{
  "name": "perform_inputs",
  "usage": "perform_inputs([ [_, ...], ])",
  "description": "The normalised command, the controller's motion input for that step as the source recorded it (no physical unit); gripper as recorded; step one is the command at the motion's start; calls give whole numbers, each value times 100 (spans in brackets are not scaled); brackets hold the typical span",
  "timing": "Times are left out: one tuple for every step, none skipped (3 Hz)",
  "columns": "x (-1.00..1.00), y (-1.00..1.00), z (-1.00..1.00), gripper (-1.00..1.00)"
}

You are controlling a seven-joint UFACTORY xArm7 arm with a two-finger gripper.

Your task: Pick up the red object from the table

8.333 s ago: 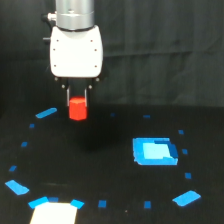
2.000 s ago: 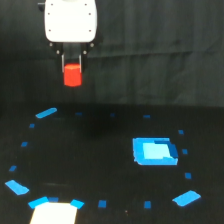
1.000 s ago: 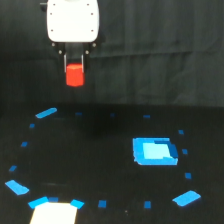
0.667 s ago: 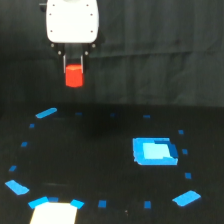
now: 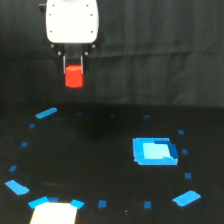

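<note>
The arm's white housing hangs at the top of the exterior view, toward its left, and below it the fingers (image 5: 74,70) point straight down, closed on the red object (image 5: 74,77). The small red-orange block sits between them with its lower part showing beneath the tips, and it is up in the air, well clear of the surface (image 5: 100,150), in front of the dark cloth backdrop (image 5: 165,50) (the picture is soft, so the block's exact outline is hard to make out).

The black surface below carries a loose ring of small blue tape marks. A longer blue strip (image 5: 46,113) lies below the held block, slightly to the view's left. Toward the view's right sits the larger blue square piece (image 5: 154,151), with a paler blue patch at its middle. Another blue patch (image 5: 186,198) lies near the lower right, and one more (image 5: 17,187) at the lower left. A white patch (image 5: 54,212) rests at the bottom edge, left of center, with blue showing along its top.
</note>
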Motion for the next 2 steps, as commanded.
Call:
perform_inputs([
  [26, 31, 34, -100],
  [-2, 7, 78, -100],
])
